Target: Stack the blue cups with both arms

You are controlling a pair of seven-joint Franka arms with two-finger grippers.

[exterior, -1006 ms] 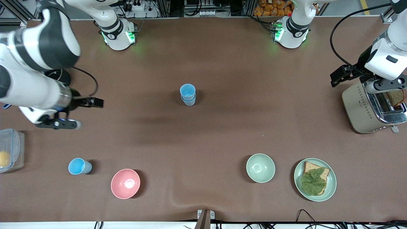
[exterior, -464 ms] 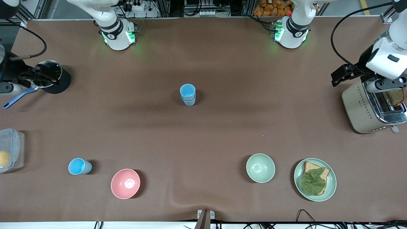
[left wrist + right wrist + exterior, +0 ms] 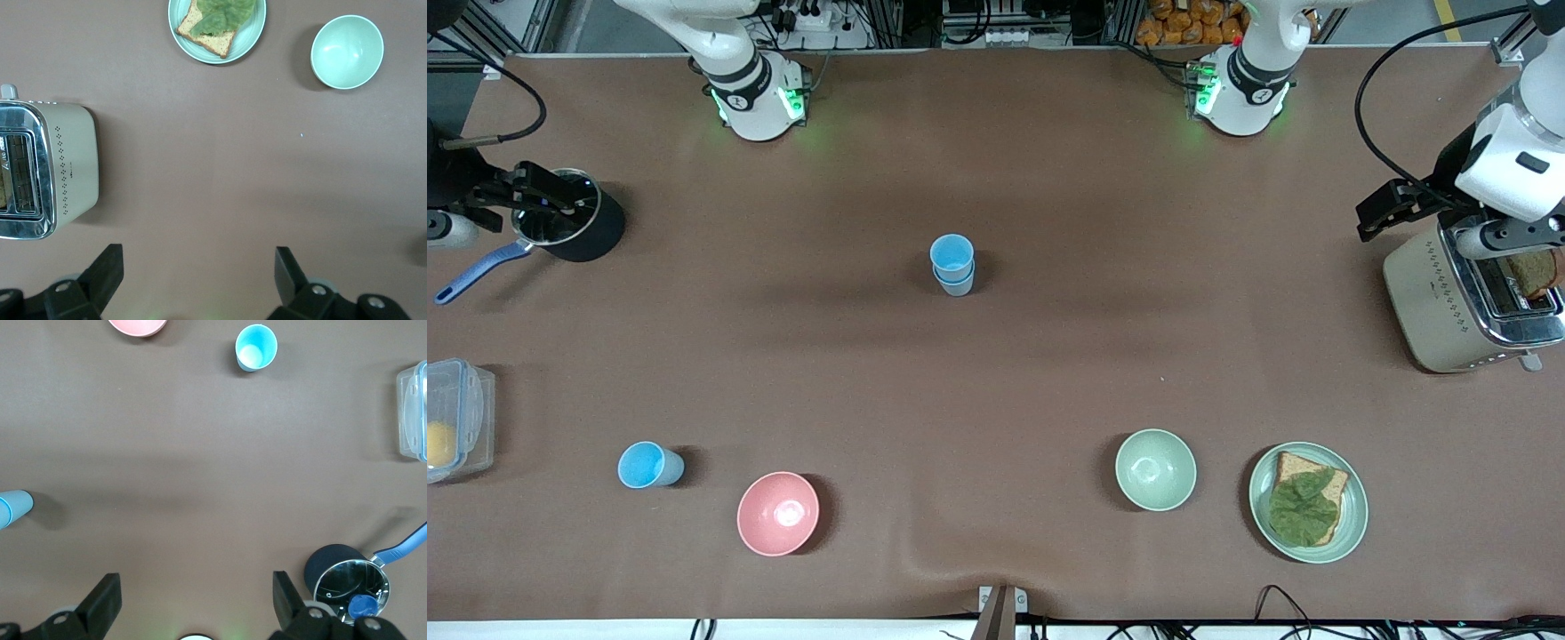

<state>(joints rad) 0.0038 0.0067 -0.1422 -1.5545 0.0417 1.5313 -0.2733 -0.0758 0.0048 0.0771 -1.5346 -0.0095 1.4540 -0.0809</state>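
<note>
Two blue cups [image 3: 952,264] stand nested mid-table, the sky-blue one inside the paler grey-blue one; they also show at the edge of the right wrist view as the stack [image 3: 13,508]. A third sky-blue cup [image 3: 649,466] [image 3: 255,347] stands alone nearer the front camera, toward the right arm's end, beside the pink bowl [image 3: 777,513]. My right gripper [image 3: 195,600] hangs open and empty high above bare table next to the saucepan [image 3: 569,227]. Open and empty too, my left gripper [image 3: 198,277] is up beside the toaster [image 3: 1467,302]. Both are well away from every cup.
A pale green bowl [image 3: 1155,468] and a plate [image 3: 1352,524] with toast and lettuce sit near the front toward the left arm's end. A clear lidded container [image 3: 458,418] lies at the right arm's end. The saucepan's blue handle [image 3: 476,274] sticks out.
The right arm has swung away from over the table to the table's end by the saucepan. The left arm has hardly shifted. No cup has moved.
</note>
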